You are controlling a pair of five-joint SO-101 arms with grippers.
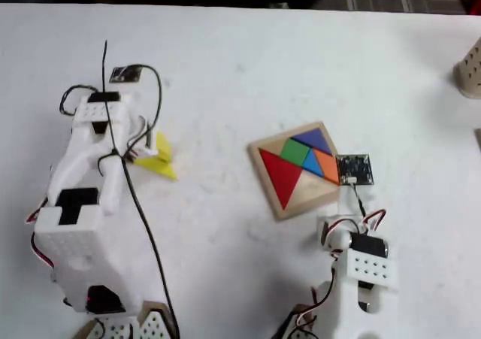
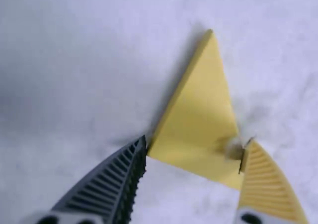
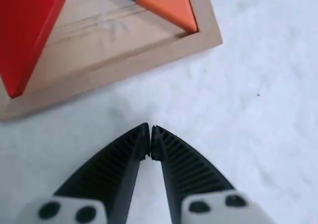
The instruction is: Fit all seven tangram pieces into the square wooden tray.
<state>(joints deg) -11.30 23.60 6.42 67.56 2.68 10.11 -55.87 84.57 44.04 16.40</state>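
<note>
1. Counter (image 1: pixel 225 68): white, and it carries everything listed below.
2. Square wooden tray (image 1: pixel 317 192): sits right of centre, turned corner-on. It is partly filled, with bare wood showing along the side nearest your right arm.
3. Red triangle (image 1: pixel 282 175): seated in the tray and the largest piece there.
4. Yellow triangle (image 2: pixel 198 119): out on the counter, well apart from the tray, and not yet seated.
5. Green piece (image 1: pixel 295 152), purple piece (image 1: pixel 316 138), orange piece (image 1: pixel 328 164) and blue piece (image 1: pixel 310 163): all seated. That makes five in the tray, so by the task's count two remain, the yellow one among them.
6. Left hand (image 2: pixel 193 152): appears clamped across the yellow triangle's short side, with a fingertip against each end.
7. Right hand (image 3: pixel 150 139): fingers pressed together and holding nothing, just beside the tray's outer rim.
</note>
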